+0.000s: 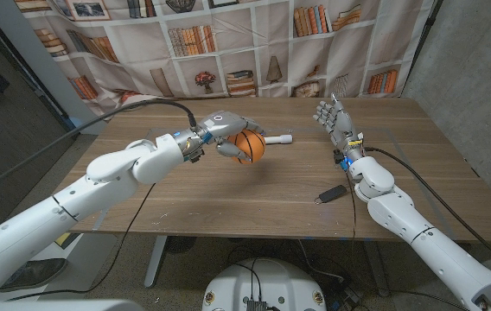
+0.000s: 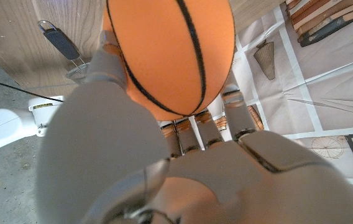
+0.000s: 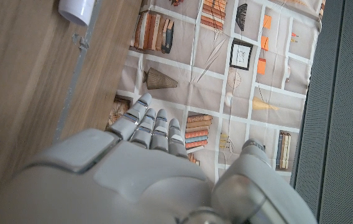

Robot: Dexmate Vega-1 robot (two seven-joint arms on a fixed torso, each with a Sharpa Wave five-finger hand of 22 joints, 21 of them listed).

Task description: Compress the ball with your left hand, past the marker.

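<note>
An orange ball [image 1: 248,145] with black seams is lifted a little above the wooden table [image 1: 228,190]; my left hand [image 1: 225,131] grips it from the left, fingers and thumb wrapped around it. In the left wrist view the ball [image 2: 170,53] sits between the fingers [image 2: 235,112] and looks slightly elongated. A white marker [image 1: 277,139] lies on the table just behind the ball, toward the right. My right hand [image 1: 335,121] is held level at the table's right side, fingers open and pointing forward, holding nothing. The right wrist view shows the marker's end [image 3: 77,9] and my right hand [image 3: 145,162].
A small black device [image 1: 331,194] lies near the front right of the table, beside my right forearm; it also appears as a black device [image 2: 61,40] in the left wrist view. A bookshelf-print curtain [image 1: 254,43] hangs behind the table.
</note>
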